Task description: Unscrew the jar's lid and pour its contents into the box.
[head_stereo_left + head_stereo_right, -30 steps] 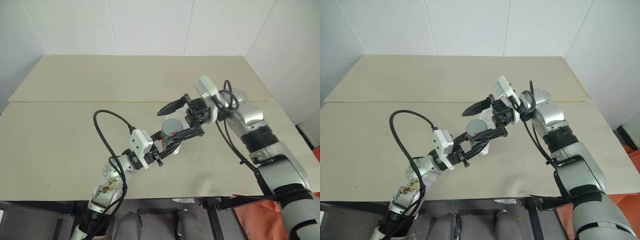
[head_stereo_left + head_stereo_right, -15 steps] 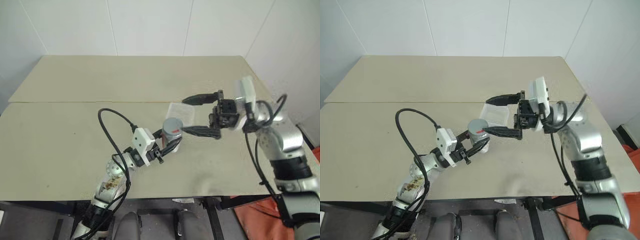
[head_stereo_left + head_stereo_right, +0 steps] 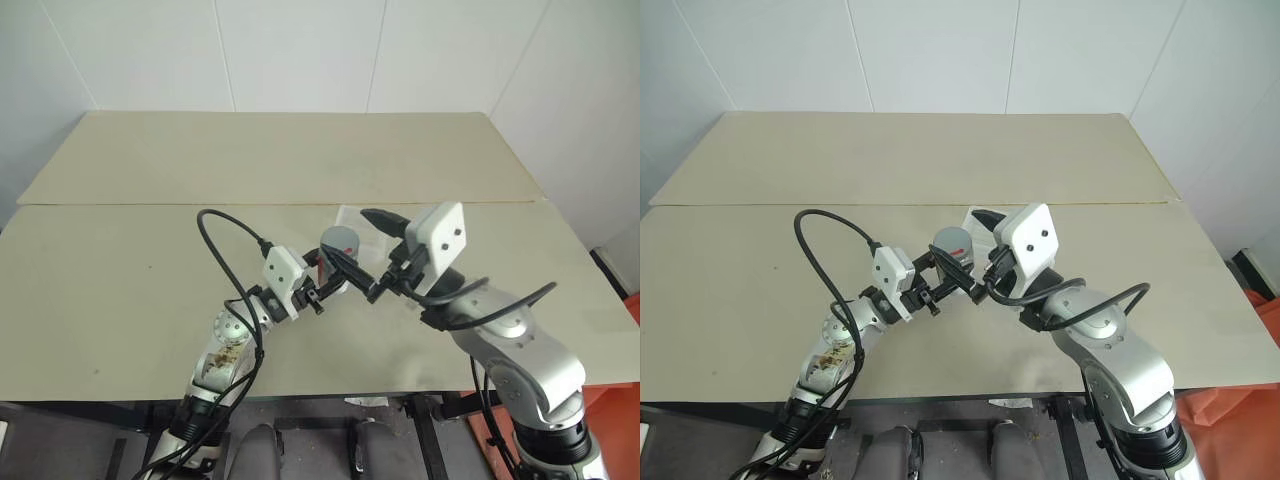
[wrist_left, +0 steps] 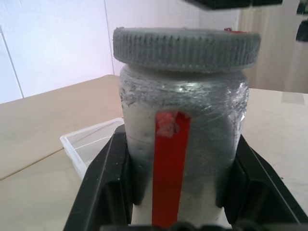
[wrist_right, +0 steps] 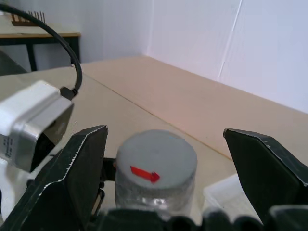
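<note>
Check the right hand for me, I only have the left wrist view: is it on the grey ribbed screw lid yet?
Observer: Not yet. The right hand is open, with one black finger on each side of the grey ribbed screw lid of the silvery-clear jar, both clear of it.
Operator: Anything on the lid's top face?
Observer: A small red arrow, lying flat on top.
</note>
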Robot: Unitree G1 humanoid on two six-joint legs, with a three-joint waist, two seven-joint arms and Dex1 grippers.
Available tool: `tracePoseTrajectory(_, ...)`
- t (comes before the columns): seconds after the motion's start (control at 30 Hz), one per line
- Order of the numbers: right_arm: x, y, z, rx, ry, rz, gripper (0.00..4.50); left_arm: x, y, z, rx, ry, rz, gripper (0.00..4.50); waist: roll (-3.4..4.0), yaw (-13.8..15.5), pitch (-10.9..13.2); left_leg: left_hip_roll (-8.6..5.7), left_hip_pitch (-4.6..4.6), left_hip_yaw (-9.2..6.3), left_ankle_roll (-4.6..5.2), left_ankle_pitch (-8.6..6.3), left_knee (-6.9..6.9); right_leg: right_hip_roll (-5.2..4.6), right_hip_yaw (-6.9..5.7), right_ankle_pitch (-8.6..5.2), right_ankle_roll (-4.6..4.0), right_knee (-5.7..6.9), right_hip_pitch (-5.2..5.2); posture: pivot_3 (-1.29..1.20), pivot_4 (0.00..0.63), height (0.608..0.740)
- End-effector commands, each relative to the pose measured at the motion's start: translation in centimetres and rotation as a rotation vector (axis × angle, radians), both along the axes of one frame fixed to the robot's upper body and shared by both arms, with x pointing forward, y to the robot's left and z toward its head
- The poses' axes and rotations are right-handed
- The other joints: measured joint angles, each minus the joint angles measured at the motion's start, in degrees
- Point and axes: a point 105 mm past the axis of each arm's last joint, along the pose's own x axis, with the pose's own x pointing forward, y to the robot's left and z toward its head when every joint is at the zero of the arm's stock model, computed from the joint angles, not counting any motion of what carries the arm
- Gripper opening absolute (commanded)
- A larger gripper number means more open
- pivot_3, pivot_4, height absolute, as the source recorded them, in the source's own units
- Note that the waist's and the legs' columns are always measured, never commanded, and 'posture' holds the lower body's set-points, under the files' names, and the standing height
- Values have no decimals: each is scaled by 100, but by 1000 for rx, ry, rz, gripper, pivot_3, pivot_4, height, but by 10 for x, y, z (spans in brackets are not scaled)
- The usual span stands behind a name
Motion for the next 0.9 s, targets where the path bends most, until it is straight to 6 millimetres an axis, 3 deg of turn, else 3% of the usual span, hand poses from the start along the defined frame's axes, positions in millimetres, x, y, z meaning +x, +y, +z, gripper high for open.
tracePoseTrajectory(0.03,-3,-2,7,2,-38,-5,4484,-1,-5,14,-16,-67,-8,1928,0,0,0,0,-2,0,0,0,0,0,0,0,0,-2,0,0,150,740)
tracePoseTrajectory(0.57,10,12,0,33,-15,22,4484,-5,-4,14,-32,-64,9,1928,0,-7,0,0,-3,-2,0,0,-2,1,-1,1,-1,-4,0,0,150,740)
tracePoseTrajectory(0.67,10,13,-1,30,-19,21,3918,-6,-5,14,-33,-62,7,1928,0,-6,0,1,-2,-4,0,0,-2,1,-2,0,0,-4,0,0,150,740)
tracePoseTrajectory(0.77,9,13,-2,26,-19,24,2840,-6,-5,14,-30,-61,-2,1928,0,-6,0,0,-2,-3,0,0,-2,1,-2,0,1,-4,0,0,150,740)
tracePoseTrajectory(0.9,11,12,-4,10,-25,5,2773,-6,-5,13,-27,-61,-8,1928,0,-6,0,1,-1,-3,0,0,-3,1,-2,0,0,-3,0,0,150,740)
